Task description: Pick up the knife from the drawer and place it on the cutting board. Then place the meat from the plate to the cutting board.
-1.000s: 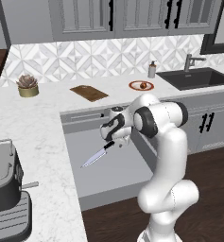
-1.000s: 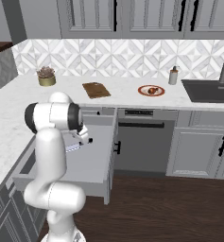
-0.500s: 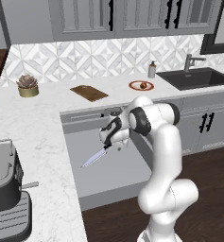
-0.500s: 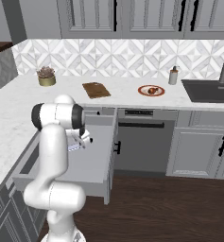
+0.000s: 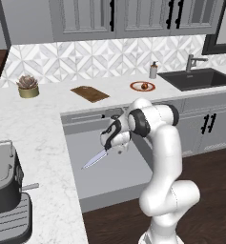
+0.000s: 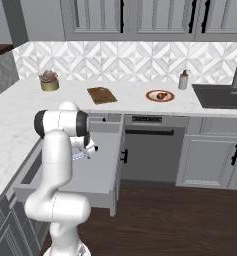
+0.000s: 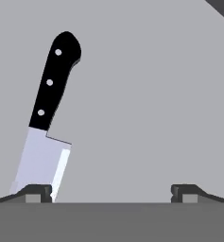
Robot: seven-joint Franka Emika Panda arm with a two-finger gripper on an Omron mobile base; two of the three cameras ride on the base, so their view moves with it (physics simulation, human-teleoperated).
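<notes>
Pointed silvery knife point(image 7: 45, 127), black riveted handle, grey drawer point(image 5: 112, 164)

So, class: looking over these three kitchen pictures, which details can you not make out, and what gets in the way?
- Long silvery knife with black handle: tip cut off by the hand view's bottom edge; in the right base view the white arm covers most of it.
- Gripper: the left base view does not settle whether it touches the knife.
- Small reddish-brown meat on the red-rimmed white plate: too small for detail.
</notes>
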